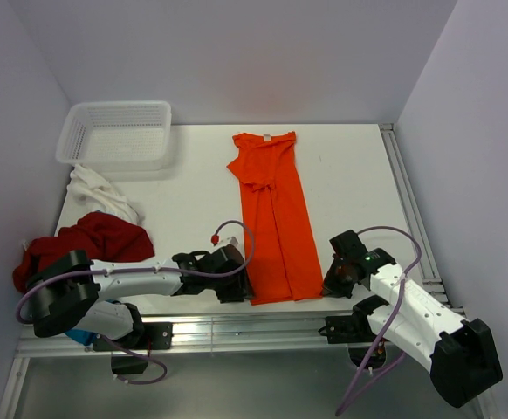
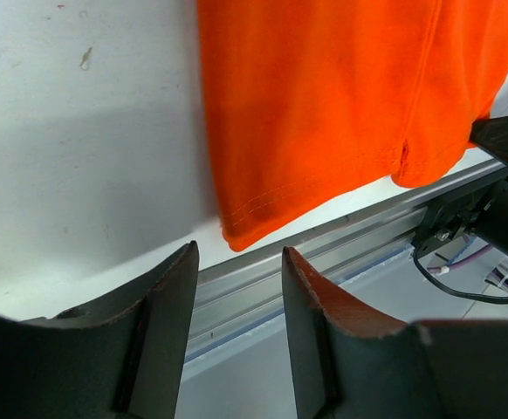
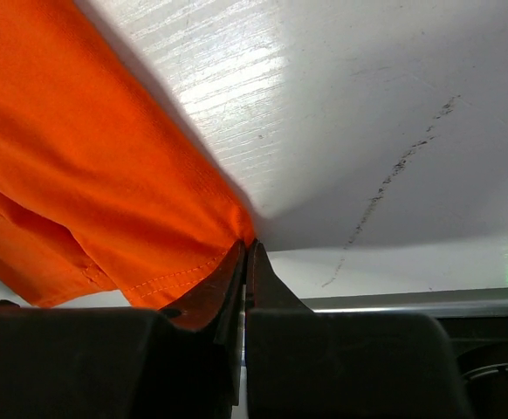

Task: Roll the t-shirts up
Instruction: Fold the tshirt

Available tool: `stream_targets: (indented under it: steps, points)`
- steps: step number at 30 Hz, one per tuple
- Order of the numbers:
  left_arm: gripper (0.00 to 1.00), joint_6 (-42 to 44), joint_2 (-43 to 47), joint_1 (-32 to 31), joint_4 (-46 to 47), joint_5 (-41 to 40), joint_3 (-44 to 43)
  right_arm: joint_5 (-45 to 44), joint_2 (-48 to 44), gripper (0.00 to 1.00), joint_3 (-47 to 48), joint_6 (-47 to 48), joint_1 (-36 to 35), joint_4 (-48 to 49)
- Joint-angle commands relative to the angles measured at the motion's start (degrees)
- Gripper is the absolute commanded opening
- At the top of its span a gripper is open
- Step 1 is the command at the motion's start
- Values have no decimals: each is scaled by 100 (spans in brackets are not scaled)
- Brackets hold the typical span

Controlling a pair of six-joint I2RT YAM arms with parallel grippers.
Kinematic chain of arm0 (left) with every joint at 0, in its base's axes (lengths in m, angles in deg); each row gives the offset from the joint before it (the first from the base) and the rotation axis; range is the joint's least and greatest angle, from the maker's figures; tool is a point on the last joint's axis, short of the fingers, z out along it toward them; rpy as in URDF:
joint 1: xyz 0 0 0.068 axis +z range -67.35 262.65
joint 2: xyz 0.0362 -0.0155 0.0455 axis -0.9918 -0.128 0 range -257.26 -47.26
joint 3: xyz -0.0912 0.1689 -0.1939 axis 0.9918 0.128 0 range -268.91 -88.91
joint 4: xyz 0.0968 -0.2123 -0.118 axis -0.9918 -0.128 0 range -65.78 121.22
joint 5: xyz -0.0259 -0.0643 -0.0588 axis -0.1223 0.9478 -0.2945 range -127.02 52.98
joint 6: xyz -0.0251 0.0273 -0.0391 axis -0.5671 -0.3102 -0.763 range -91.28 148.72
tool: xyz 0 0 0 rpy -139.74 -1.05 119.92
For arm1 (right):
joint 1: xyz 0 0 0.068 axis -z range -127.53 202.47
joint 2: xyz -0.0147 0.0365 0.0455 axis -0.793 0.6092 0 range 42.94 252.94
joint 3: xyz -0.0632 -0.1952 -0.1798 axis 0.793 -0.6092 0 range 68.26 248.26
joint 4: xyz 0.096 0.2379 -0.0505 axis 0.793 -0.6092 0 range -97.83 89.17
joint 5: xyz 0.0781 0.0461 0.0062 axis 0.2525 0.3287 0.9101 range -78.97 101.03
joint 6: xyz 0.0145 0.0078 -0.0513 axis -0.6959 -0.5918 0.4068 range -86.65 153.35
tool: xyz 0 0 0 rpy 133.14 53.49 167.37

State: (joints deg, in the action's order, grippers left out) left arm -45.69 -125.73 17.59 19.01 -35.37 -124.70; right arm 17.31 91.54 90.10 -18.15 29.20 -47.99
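Observation:
An orange t-shirt (image 1: 271, 218) lies folded into a long strip down the middle of the table, collar at the far end. My right gripper (image 1: 331, 281) is shut on its near right corner (image 3: 79, 175), and the hem runs up into the closed jaw tips (image 3: 247, 246). My left gripper (image 1: 236, 284) sits at the near left corner, open with nothing between its fingers (image 2: 238, 253). That corner of the orange t-shirt (image 2: 324, 105) lies just ahead of them. A dark red t-shirt (image 1: 97, 240) and a white t-shirt (image 1: 97, 190) lie crumpled at the left.
A white mesh basket (image 1: 114, 131) stands at the far left corner. The metal rail (image 1: 263, 327) along the table's near edge runs right under both grippers. A bit of blue cloth (image 1: 81, 336) shows beneath the left arm's base. Walls close the left and right sides.

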Motion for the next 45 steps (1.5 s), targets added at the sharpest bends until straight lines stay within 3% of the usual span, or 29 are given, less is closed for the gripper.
stream_targets:
  steps: [1, 15, 18, 23, 33, 45]
  points:
    - [48, 6, 8, 19, -115, 37, -60, -180, -61, 0, 232, -9, -38, -13]
    - [42, 252, -1003, 19, -370, 151, -771, -154, -26, 0, 364, 167, -38, -66]
    - [32, 313, -1143, 19, -405, 178, -885, -189, -43, 0, 390, 211, -38, -136]
    - [1, 322, -1275, -51, -546, 178, -1000, -207, -105, 0, 505, 264, -38, -276]
    - [0, 146, -581, -7, -923, 459, -683, -119, -106, 0, 908, 360, -38, -654]
    - [0, 375, -423, 423, -1662, 705, -1518, -48, 519, 0, 1814, 554, -38, -769]
